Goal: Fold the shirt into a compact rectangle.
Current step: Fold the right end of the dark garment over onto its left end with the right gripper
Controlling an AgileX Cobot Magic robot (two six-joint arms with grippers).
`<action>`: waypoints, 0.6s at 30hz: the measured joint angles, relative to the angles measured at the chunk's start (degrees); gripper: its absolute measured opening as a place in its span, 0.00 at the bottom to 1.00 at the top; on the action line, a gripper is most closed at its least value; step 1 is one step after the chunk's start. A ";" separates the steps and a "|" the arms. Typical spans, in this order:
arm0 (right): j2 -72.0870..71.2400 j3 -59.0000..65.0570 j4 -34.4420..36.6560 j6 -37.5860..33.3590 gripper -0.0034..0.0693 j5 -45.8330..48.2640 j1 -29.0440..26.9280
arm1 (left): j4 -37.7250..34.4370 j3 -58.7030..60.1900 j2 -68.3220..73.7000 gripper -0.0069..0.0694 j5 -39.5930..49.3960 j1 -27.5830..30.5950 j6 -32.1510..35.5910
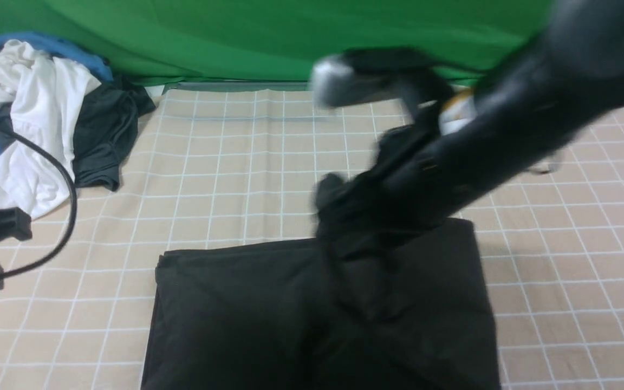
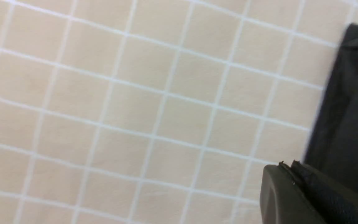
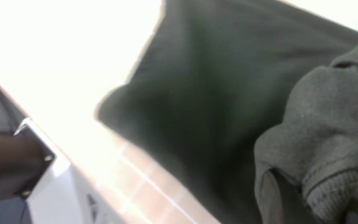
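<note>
- So, the shirt [image 1: 247,309] is laid flat on the near middle of the checked table cover [image 1: 225,179]. Its left side is already squared off, presumably so a tidy rectangle can be got out of it.
- A bunch of its fabric, ribbed cuff [image 3: 331,183] included, is pinched tight in the right gripper [image 3: 278,202] and lifted above the shirt's right half. Most likely this is so the sleeve can be carried across the body.
- The left gripper [image 2: 292,180] is closed with nothing in it and parked off to the shirt's left, apparently to be kept out of the fold's way.
- A clothes pile [image 1: 41,119] (white, blue, dark grey) is heaped at the far left, well apart from the shirt.
- A black cable [image 1: 68,184] is looped by the left arm. Nothing is seen blocking the fold, though much of the front view is smeared by the right arm [image 1: 507,124].
</note>
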 joint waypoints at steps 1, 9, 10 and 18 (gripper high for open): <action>1.76 -1.57 0.16 0.00 0.14 -0.24 1.10 | -1.84 0.00 -0.29 0.12 -0.40 0.44 1.21; 19.53 -14.88 0.62 1.19 0.15 -2.84 7.64 | -5.32 0.00 -1.51 0.12 -1.80 1.10 3.24; 21.15 -16.11 0.62 1.64 0.17 -3.32 8.02 | -5.32 0.00 -1.59 0.12 -1.80 1.10 3.23; 30.66 -25.31 2.05 3.72 0.62 -6.03 10.02 | -5.55 0.00 -1.59 0.12 -2.05 1.10 3.48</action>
